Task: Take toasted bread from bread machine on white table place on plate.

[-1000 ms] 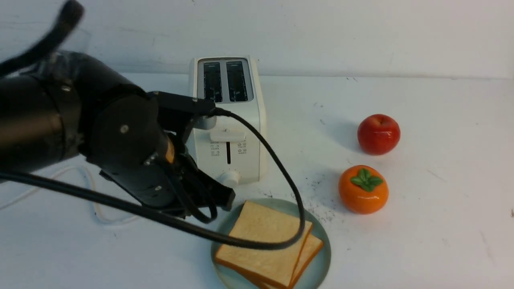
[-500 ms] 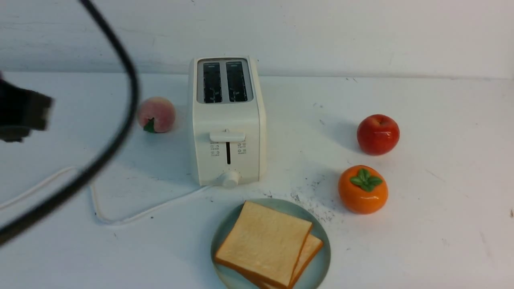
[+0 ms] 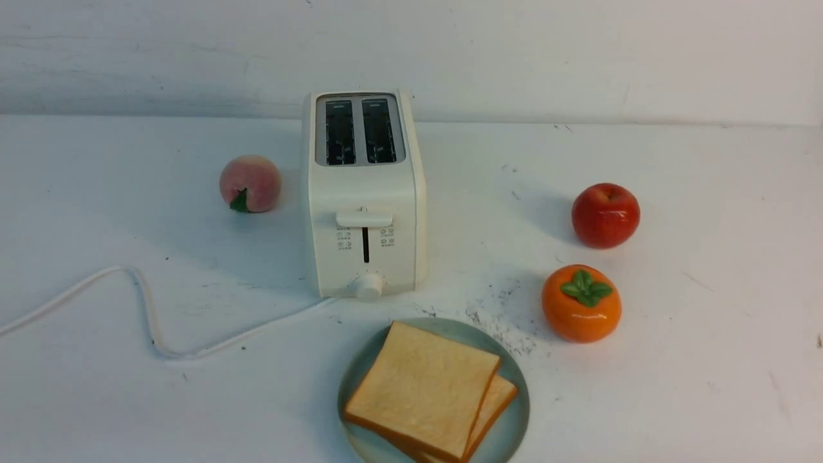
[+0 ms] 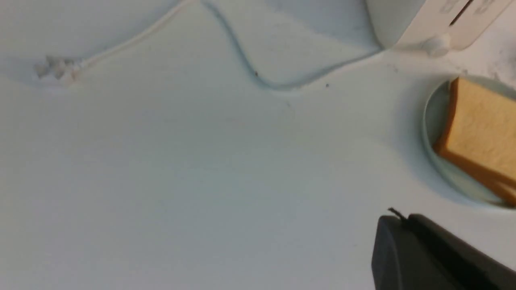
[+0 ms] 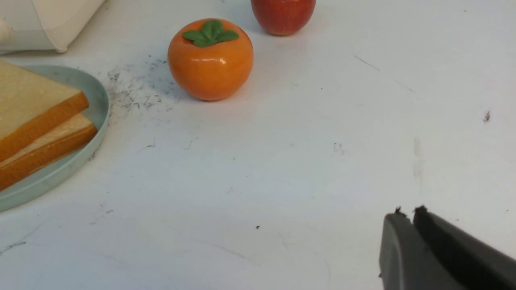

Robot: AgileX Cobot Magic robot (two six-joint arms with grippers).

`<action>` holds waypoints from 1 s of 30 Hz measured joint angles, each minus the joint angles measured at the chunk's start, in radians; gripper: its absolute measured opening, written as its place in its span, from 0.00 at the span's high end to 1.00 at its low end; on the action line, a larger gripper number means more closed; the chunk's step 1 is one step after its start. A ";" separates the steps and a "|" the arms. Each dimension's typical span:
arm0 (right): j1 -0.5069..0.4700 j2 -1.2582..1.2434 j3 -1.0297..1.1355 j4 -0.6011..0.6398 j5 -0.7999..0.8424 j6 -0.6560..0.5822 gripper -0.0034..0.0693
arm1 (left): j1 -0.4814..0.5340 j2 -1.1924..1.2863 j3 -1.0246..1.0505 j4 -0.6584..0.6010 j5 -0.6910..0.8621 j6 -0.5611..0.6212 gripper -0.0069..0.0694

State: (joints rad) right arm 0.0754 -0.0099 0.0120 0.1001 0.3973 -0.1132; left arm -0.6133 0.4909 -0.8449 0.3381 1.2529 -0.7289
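Front view gives you the white table [image 3: 707, 360] spread across everything, scuffed with dark specks in front of the bread machine [image 3: 363, 193]. That cream-white toaster stands upright toward the back, both slots showing dark and with no bread in them, its white cord [image 3: 148, 315] snaking off to your left. Just in front of it sits the plate [image 3: 514, 399], and both slices of toasted bread [image 3: 421, 386] lie stacked on it, the upper one skewed so a corner of the lower slice peeks out on the right. To your right you have an orange persimmon [image 3: 582, 303] near the plate and a red apple [image 3: 605, 215] behind it; a peach [image 3: 250, 183] sits just left of the toaster. Neither arm shows in the front view. In the left wrist view your left gripper [image 4: 399, 219] has its fingers pressed together, holding nothing, above bare table. In the right wrist view your right gripper [image 5: 407, 211] shows fingertips nearly together with a thin seam between, also empty.
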 joint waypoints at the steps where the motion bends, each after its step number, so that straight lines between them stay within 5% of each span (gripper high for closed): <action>1: 0.000 0.000 0.000 0.000 0.000 0.000 0.89 | 0.000 -0.011 0.032 -0.003 -0.004 -0.005 0.93; 14: 0.000 0.000 0.000 0.001 0.000 0.000 0.88 | 0.000 -0.020 0.297 -0.020 -0.641 -0.154 0.92; 30: 0.000 0.000 0.000 0.001 0.000 0.000 0.88 | 0.000 -0.016 0.318 -0.016 -0.710 -0.165 0.91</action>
State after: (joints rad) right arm 0.0754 -0.0099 0.0120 0.1013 0.3973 -0.1132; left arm -0.6133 0.4750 -0.5266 0.3225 0.5430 -0.8939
